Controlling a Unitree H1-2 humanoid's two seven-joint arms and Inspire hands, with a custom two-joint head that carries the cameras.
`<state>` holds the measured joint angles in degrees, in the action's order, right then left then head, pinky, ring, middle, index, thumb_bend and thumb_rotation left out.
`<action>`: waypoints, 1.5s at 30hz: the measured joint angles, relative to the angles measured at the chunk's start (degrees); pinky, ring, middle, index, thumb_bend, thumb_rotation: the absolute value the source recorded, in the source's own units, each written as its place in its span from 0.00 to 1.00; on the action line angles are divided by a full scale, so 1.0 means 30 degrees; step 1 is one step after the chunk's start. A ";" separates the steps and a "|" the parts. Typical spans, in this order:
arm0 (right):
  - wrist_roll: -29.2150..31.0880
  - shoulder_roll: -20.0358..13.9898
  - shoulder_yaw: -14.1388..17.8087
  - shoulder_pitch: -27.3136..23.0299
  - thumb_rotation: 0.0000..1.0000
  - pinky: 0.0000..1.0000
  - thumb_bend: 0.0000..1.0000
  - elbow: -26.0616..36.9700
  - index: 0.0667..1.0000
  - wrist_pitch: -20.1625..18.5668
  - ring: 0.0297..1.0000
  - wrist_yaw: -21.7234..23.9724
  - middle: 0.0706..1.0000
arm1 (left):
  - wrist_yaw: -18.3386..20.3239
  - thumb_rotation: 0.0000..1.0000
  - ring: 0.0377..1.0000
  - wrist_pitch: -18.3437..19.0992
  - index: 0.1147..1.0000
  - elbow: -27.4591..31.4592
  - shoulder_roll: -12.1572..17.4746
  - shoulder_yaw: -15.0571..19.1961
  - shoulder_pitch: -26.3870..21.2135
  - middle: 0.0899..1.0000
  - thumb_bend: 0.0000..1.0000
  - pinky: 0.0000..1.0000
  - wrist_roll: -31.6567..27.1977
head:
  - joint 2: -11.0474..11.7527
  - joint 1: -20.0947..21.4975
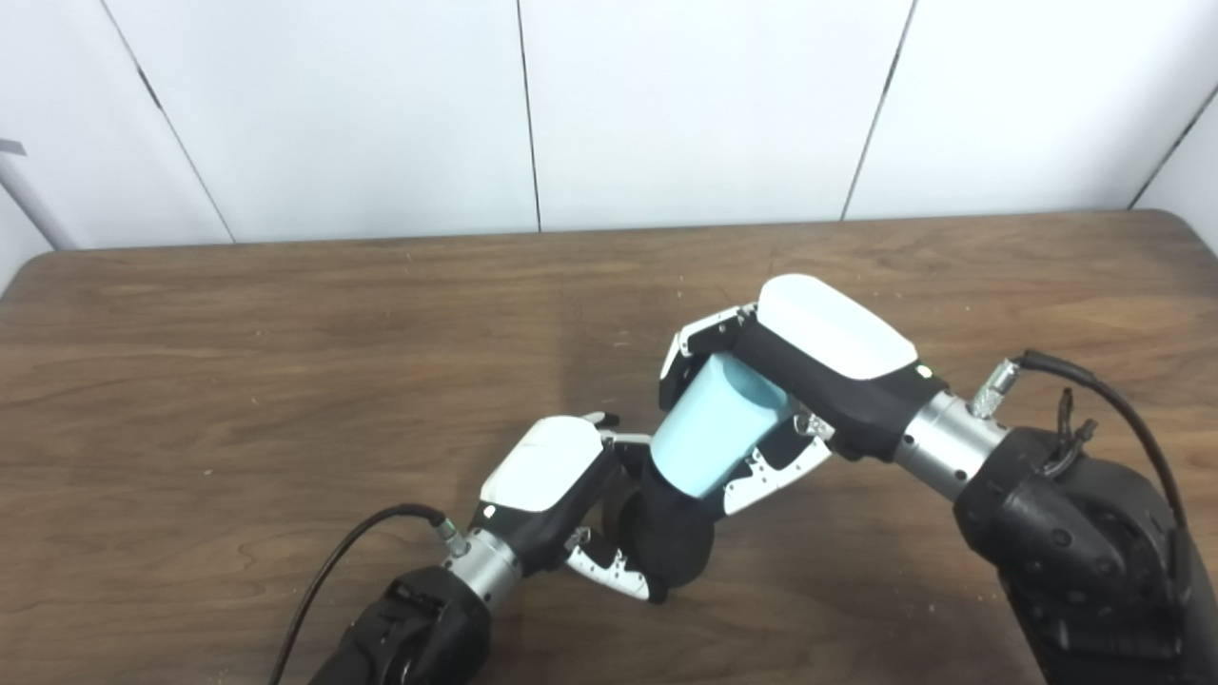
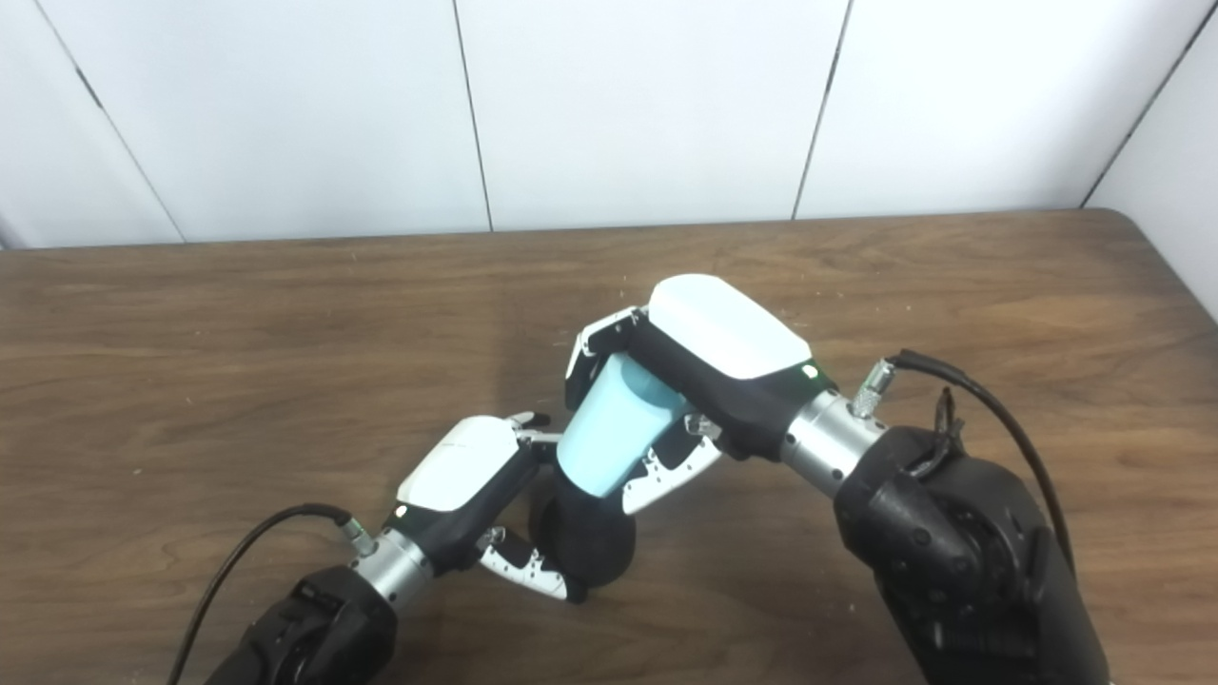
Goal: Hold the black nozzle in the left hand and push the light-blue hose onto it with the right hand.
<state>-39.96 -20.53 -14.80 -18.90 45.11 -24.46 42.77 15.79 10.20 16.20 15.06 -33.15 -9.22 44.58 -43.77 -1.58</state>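
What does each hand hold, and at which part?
Left hand: black nozzle, at its side. Right hand: light-blue hose, around its upper part.

Obstacles: left hand [image 1: 557, 476], right hand [image 1: 809, 366], joined black nozzle [image 1: 671, 542] and light-blue hose [image 1: 714, 428] at centre.
Free room: table [image 1: 238, 362] bare from 9 to 3 o'clock.
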 measured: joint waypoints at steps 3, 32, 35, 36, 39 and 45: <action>-0.0210 0.0119 -0.0017 0.0001 0.00 0.30 0.50 -0.0019 0.47 0.0139 0.40 -0.0003 0.46 | 0.0070 0.00 0.63 -0.0001 0.42 0.0021 0.0007 0.0002 -0.0007 0.43 0.52 0.90 0.0007 | -0.0029 -0.0029; -0.2420 0.1064 -0.0875 -0.0170 0.00 0.30 0.50 -0.0745 0.49 0.3086 0.40 0.0284 0.47 | 0.0239 0.00 0.63 0.0133 0.42 0.0090 0.0006 -0.0026 -0.0063 0.44 0.52 0.90 0.0129 | -0.0293 -0.0058; -0.2416 0.0989 -0.0988 -0.0375 0.00 0.30 0.50 -0.0766 0.48 0.3086 0.40 0.0556 0.47 | 0.0269 0.00 0.63 0.0153 0.42 0.0091 0.0002 -0.0025 -0.0070 0.44 0.52 0.90 0.0137 | -0.0381 -0.0059; -0.2382 0.0945 -0.1025 -0.0481 0.00 0.30 0.50 -0.0778 0.48 0.3085 0.40 0.0692 0.47 | 0.0276 0.00 0.63 0.0155 0.42 0.0090 0.0000 -0.0026 -0.0071 0.44 0.52 0.90 0.0138 | -0.0381 -0.0030; -0.2264 0.0689 -0.1126 -0.0857 0.00 0.31 0.50 -0.0777 0.47 0.3072 0.40 0.1276 0.47 | 0.0296 0.00 0.63 0.0159 0.42 0.0092 -0.0007 -0.0029 -0.0080 0.44 0.52 0.90 0.0183 | -0.0410 -0.0059; -0.2010 0.0292 -0.1391 -0.1642 0.00 0.31 0.50 -0.0881 0.45 0.2586 0.41 0.2916 0.47 | 0.0301 0.00 0.63 0.0152 0.42 0.0106 -0.0117 -0.0091 -0.0046 0.44 0.52 0.89 0.0235 | -0.0469 0.0000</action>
<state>-45.99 -19.65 -18.97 -23.83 42.47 -16.70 51.52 16.69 10.66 16.52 14.71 -33.43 -9.35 45.28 -45.18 -1.58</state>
